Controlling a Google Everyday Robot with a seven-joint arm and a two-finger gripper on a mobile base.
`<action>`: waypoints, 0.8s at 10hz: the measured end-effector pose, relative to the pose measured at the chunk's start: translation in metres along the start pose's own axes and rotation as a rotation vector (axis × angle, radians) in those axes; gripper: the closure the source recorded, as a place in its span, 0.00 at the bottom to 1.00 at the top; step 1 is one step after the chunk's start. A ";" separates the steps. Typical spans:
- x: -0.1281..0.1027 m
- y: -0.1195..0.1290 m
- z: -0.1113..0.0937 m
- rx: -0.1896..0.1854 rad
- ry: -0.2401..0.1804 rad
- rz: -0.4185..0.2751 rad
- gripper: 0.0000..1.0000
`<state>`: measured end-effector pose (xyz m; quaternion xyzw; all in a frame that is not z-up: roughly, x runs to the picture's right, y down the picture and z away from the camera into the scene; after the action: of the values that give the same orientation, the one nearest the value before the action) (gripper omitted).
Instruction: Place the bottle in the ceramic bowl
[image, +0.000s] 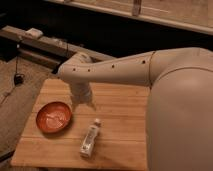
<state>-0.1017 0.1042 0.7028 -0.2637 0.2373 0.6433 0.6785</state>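
Note:
The bottle (90, 137) lies on its side on the wooden table (120, 107), white cap pointing away from me, pale label showing. The orange-red ceramic bowl (53, 116) sits to its left, upright, with nothing in it. My gripper (83, 104) hangs from the white arm above the table, just right of the bowl's far rim and above the bottle's cap end. It touches neither the bowl nor the bottle.
The table's left edge (31, 120) drops to a carpeted floor. A dark bench (45, 45) with a small white object (34, 33) runs behind the table. My large white arm body (180, 115) covers the table's right side.

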 end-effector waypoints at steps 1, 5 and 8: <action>0.004 -0.010 0.000 0.000 0.009 0.018 0.35; 0.021 -0.026 0.017 -0.020 0.052 0.055 0.35; 0.033 -0.024 0.040 -0.040 0.105 0.057 0.35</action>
<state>-0.0765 0.1547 0.7123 -0.3038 0.2673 0.6523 0.6409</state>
